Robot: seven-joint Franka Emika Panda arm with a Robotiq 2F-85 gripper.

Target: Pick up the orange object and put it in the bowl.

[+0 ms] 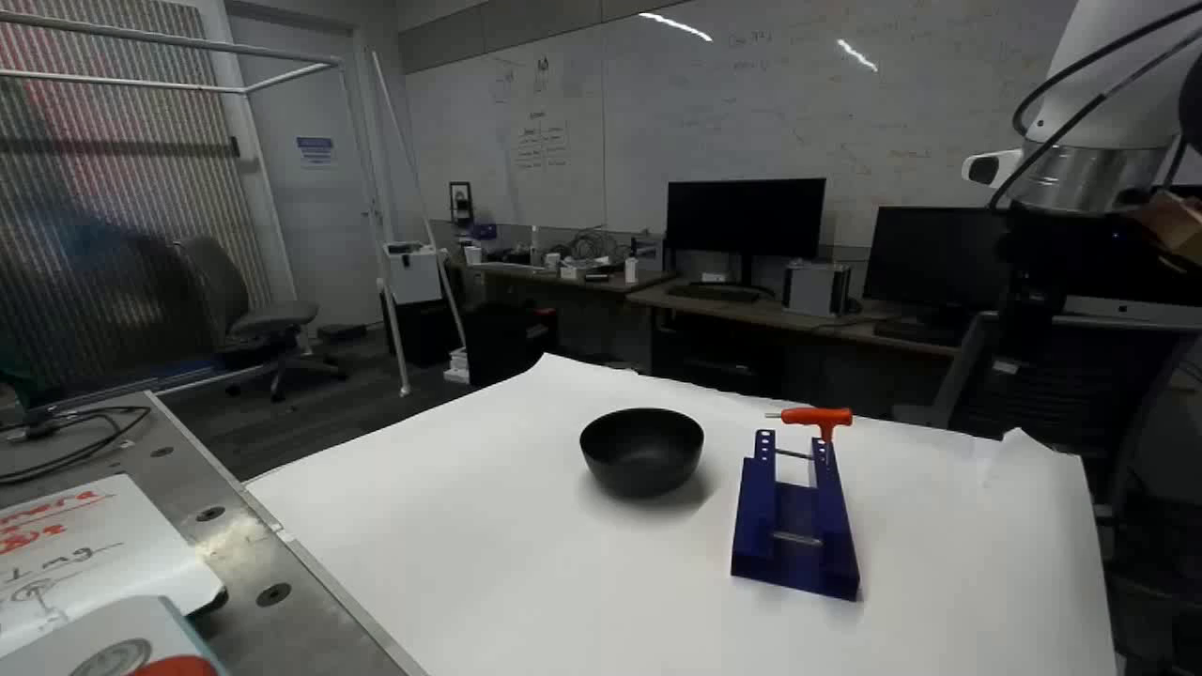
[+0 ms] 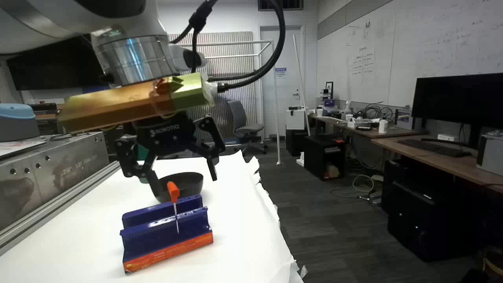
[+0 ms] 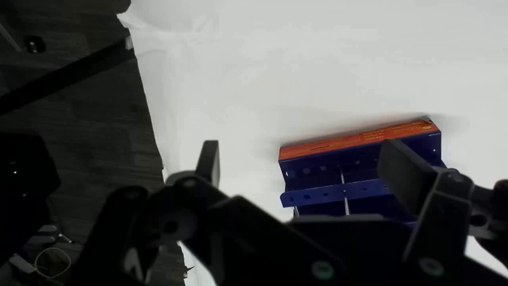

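Got the fingers [image 3: 401, 171] spread wide, nothing held in the gripper [image 2: 185, 186]. Looking for the orange T-handled tool [image 2: 173, 191]? Lower than the fingers and well off to the side, perched on the blue rack [image 2: 157, 232], handle on top, metal shaft [image 2: 176, 221] pointing down, seemingly through a hole in the rack. Seems nearer the finger on the metal-beam side in an exterior view, but can't judge depth from that. Can't see the handle in the wrist view at all, probably blocked by the gripper body.

Would call this the lining-up step. Centre the gap over the handle first, then come down slowly, stopping the fingertips short of the rack. Should be OK to squeeze across the handle's narrow way, judging by the finger spread. Then lift dead straight until clear of the hole, or risk dragging the whole rack along. Only after that, swing over to the black bowl [image 1: 641, 469], beyond the fingers, on the far side of the rack.

Under the fingers: white sheet [image 1: 470, 554], ragged along the edge. Might shift if snagged, so no scraping. Off to the side of them, a grey metal beam [image 2: 55, 173]. Well apart from the fingers: dark floor [image 2: 330, 220], desks [image 2: 428, 157], monitors [image 1: 747, 218], whiteboard [image 1: 639, 122], office chair [image 2: 244, 118]. Pretty dim overall.
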